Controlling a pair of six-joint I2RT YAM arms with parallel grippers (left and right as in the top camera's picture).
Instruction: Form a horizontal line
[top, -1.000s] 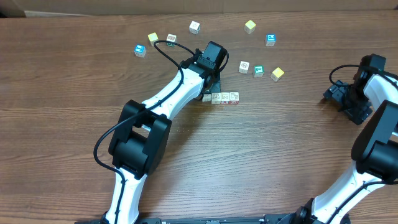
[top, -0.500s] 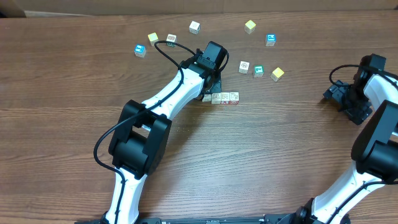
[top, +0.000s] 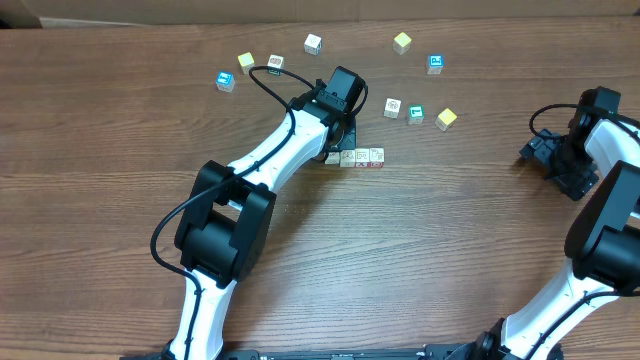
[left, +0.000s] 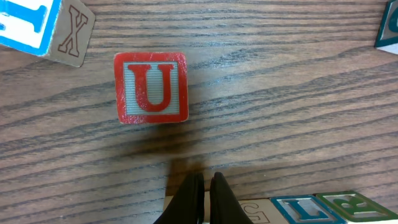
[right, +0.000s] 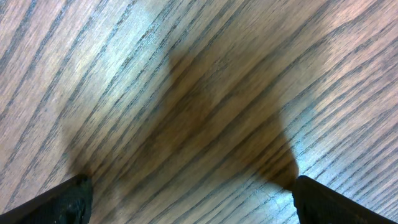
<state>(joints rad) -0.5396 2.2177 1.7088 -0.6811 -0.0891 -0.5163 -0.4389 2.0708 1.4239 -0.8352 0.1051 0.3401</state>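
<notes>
While left arm (top: 288, 142) reaches to row (top: 362, 157), left fingers (left: 193, 196) meet | right fingers (right: 62, 199) spread

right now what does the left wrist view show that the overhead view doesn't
Only the left wrist view: a legible red letter U on the red-bordered wooden cube, the left claw shut with its fingers together, and blue and green printed letters on the row of touching whitish wooden cubes.
Only the overhead view: the open right claw far off to the right, loose yellow wooden cubes, and that row's full length.
Both: the brown wooden table and part of the row.
</notes>
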